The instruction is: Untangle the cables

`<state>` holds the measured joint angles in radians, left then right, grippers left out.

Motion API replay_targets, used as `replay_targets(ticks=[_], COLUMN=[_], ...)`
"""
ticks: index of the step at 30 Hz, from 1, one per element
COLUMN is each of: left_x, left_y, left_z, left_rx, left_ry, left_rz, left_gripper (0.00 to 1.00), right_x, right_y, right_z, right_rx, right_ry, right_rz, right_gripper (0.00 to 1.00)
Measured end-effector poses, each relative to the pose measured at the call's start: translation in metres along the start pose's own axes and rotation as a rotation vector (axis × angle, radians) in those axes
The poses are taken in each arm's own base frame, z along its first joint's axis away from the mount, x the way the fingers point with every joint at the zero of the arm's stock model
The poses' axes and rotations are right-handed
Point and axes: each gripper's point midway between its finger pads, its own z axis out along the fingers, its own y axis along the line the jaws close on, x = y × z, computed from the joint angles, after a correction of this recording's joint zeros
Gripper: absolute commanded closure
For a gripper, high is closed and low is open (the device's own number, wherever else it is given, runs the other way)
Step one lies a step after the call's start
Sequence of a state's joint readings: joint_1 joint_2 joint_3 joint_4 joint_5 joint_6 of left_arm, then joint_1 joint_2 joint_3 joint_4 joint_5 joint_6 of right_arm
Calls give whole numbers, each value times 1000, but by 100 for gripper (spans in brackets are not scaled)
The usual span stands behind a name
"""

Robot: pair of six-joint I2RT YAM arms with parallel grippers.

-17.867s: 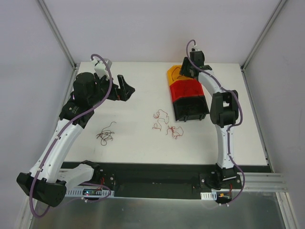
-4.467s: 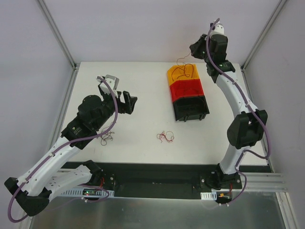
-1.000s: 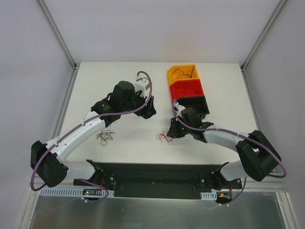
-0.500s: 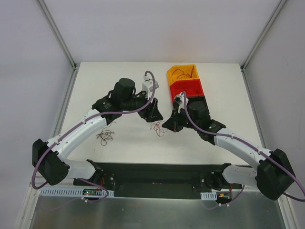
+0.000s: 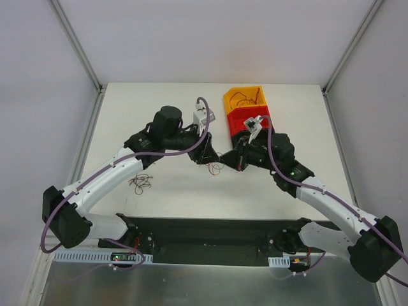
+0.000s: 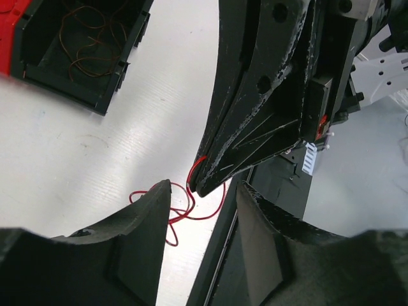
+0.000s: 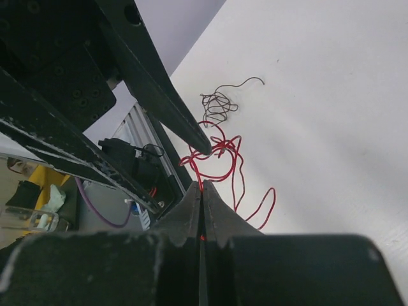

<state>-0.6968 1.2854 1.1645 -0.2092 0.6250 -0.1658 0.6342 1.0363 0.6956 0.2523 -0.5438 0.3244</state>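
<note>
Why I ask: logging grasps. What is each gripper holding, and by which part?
The right gripper pinches the red cable by one strand of its tangle. The left gripper, open around that spot, holds nothing.

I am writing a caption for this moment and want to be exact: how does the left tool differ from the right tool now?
The left tool has its fingers apart and grips nothing; the right tool is shut on the red cable. In the top view, the left tool reaches in from the left and the right tool from the right. Both are black, and their tips meet at that same red cable.
</note>
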Motion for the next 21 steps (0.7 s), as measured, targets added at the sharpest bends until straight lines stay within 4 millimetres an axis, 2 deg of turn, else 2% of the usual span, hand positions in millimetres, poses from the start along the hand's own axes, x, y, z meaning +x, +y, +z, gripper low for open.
replay_targets(ticks=[4,9,11,14,16,19,21], left_x=[2,0,-3,-8,-10,-10,-10], left_y=[-7,-3,-2,-2,1,6,11], left_z=[3,3,0,-4,-6,-6,-7], left_rx=[12,-30,-51,-81,-105,-139,-170], left_ry=[6,-5,-19,-41,-51,-52,-51], left_rz=[22,52,75,104,120,125,125], left_gripper=[71,81,81,73,74,82,92], right_x=[0,-3,-5,-8,-10,-12,-13], right_y=[6,12,13,18,22,28,32], right_z=[-1,-3,-5,-8,-9,-10,-10], right_rx=[-23,-37,-38,-48,-60,-82,-95], right_ry=[7,-4,-13,-26,-30,-37,-38], right_rz=[32,44,42,38,41,46,53], right_gripper=[100,100,100,100,100,100,100])
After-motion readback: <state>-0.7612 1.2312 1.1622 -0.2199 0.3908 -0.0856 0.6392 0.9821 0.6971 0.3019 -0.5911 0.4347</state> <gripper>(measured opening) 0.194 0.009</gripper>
